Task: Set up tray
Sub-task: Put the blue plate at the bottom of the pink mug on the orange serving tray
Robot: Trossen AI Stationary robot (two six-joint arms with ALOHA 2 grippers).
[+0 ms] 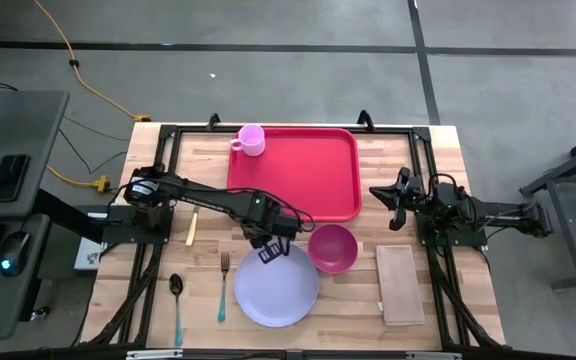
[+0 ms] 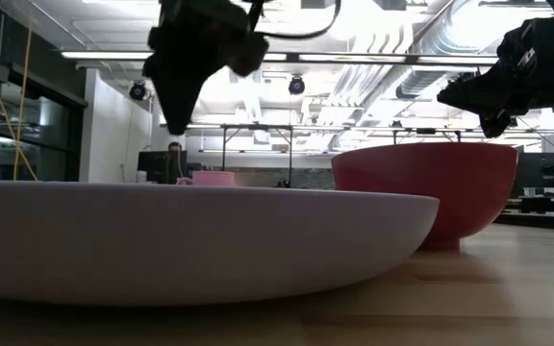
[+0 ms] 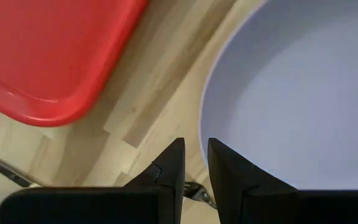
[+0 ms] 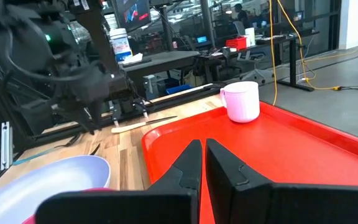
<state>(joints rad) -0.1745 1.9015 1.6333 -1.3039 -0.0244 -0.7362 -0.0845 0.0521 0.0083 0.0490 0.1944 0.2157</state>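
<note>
Left hand point(image 1: 266, 250): hangs over the far edge of the purple plate point(image 1: 276, 284) – fingers a little apart, holding nothing.
Right hand point(image 1: 392, 197): waits over the worktop point(image 1: 448, 160), fingers pressed together, empty.
Tray point(image 1: 308, 175): red, flat on the worktop – just beyond the left hand, beside the right hand.
Pink cup point(image 1: 251, 140): stands in the tray's far corner.
Red bowl point(image 1: 332, 248): right beside the left hand.
</note>
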